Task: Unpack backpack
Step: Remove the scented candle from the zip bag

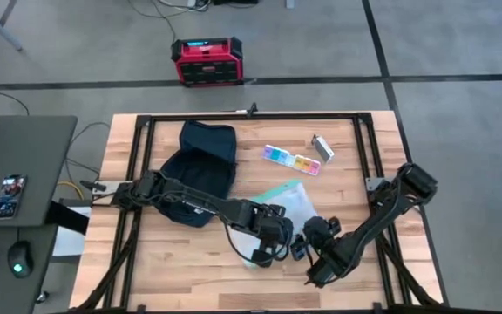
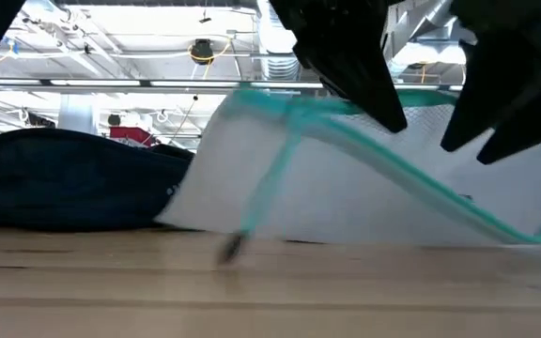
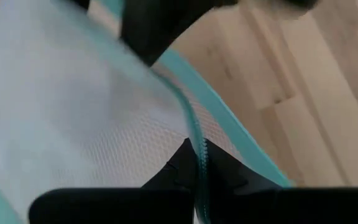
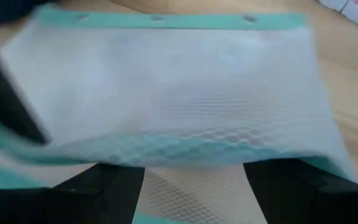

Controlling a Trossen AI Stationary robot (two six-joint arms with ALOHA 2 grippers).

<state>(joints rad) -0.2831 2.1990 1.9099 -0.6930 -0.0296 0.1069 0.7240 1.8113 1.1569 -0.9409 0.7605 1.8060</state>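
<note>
Frankly, we can read no writing anywhere; the print on the red-and-black box (image 1: 206, 61) on the grey floor beyond the table's far edge is too small. We see a pale wooden-plank table (image 1: 190, 279) in a black frame, and the low view looks past it to a hall with white ceiling trusses. A dark desk (image 1: 16, 166) carrying a phone (image 1: 9, 195) stands off the table's left edge. The soft dark navy backpack (image 1: 197, 173) lies flat near the far-left corner, under the left arm. A pastel pill organiser (image 1: 291, 160) and a small grey case (image 1: 322, 148) lie by the far edge. The left gripper (image 1: 268, 249) is clamped on the teal zipper edge of a translucent white mesh pouch (image 1: 293, 202) mid-table, lifting one side. The right gripper (image 1: 308, 244) sits beside it, fingers spread either side of the pouch's edge.
</note>
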